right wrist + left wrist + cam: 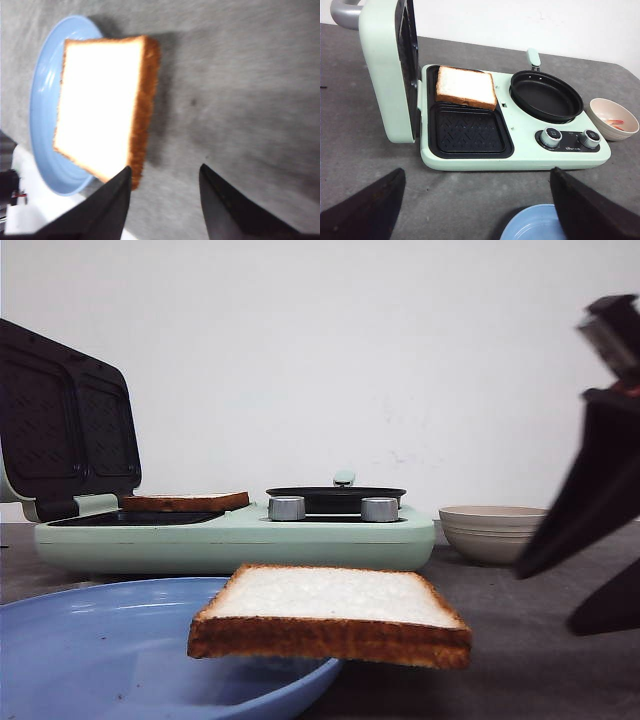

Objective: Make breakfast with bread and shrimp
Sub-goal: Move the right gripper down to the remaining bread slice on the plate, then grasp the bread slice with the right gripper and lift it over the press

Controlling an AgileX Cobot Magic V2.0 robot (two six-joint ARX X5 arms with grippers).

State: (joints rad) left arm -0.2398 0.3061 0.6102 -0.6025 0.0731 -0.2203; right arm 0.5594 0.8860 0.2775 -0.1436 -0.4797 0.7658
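Your left tool (477, 210) is spread wide and grips nothing; its two dark fingers (362, 207) hang over the grey bench (365, 120), in front of the mint-green breakfast maker (520, 157) and the rim of the blue plate (535, 222). That left wrist view gives you what the front view hides: one bread slice (466, 87) lies on the rear sandwich plate with the ridged front plate bare, the lid (385, 70) stands upright, the black frying pan (546, 95) sits on its burner, and orange-red shrimp (615, 122) pieces lie in the beige bowl (612, 107). From the front you see only that bowl's outer wall.

Your right tool (162, 192) is also released, jaws apart and holding nothing. Its left finger (107, 205) overlaps the corner of the second bread slice (102, 102) in the wrist view, but the front view shows a gap between them. That slice rests on the plate's right rim, overhanging the bench.
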